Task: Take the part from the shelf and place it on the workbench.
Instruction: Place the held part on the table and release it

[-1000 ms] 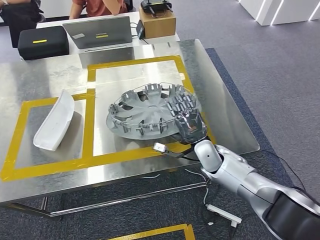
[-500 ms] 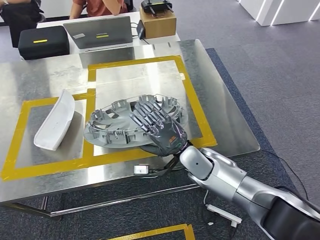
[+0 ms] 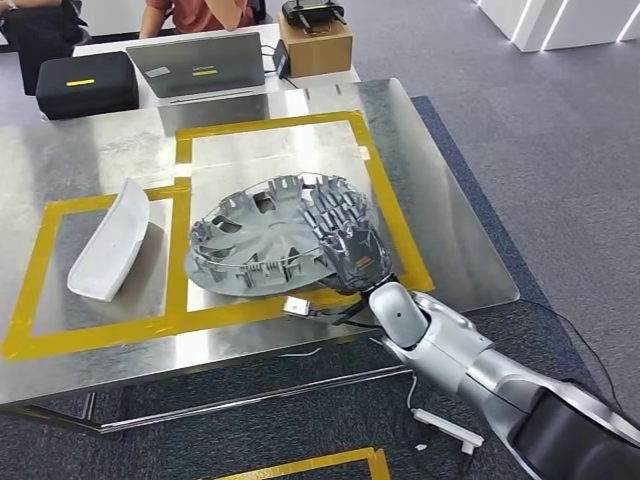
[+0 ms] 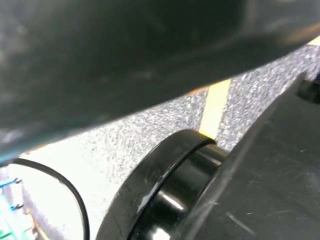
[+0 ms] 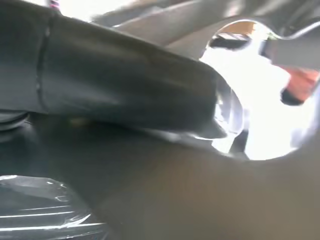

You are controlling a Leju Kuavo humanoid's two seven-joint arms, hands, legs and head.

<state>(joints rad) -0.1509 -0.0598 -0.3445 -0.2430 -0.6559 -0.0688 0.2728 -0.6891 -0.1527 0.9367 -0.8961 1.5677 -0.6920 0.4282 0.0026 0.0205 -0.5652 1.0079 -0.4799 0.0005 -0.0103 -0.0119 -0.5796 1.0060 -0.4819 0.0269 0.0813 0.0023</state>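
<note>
— Now, what is seen first on the scene?

— A metal workbench (image 3: 445, 230) is seen, marked with yellow tape (image 3: 178, 262) into rectangular zones. Grey carpet is laid around it.

— And where is the part found?

— The part, a grey wheel cover (image 3: 256, 240) with its ribbed inner face turned up, is seen within the larger taped zone, its left edge reaching over the tape line between the two zones. It is tilted; whether its low edge touches the metal cannot be told.

— How is it held?

— It is gripped at its right edge by the right hand (image 3: 351, 245), whose dark fingers (image 3: 324, 208) are laid over the ribs, with the silver arm (image 3: 453, 350) brought in from the lower right. The state of the left hand cannot be told from the left wrist view.

— What else is set on the bench?

— A white curved part (image 3: 109, 242) is laid in the left taped zone, well apart from the wheel cover. Behind the bench, a grey laptop (image 3: 198, 64), a black case (image 3: 87, 82) and a cardboard box (image 3: 315, 42) are placed, and a seated person (image 3: 196, 12) is partly seen.
</note>
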